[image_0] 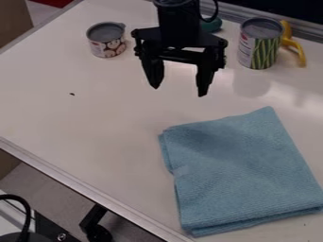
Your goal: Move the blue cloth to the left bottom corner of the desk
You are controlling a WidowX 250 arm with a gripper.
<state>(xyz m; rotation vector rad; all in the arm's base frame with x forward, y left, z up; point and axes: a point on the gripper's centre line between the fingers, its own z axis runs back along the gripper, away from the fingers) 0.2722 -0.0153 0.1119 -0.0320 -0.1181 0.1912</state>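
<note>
The gripper hangs at the upper middle of the view with its two fingers spread apart and nothing between them. Folded into a rough square, the blue cloth lies flat at the lower right of the white desk. The gripper is beyond the cloth, toward the top of the view and a little to its left, and does not touch it.
A short can stands left of the gripper. At the upper right is a taller can beside a yellow object. A teal object sits partly behind the arm. The desk's metal edge slants across the lower left.
</note>
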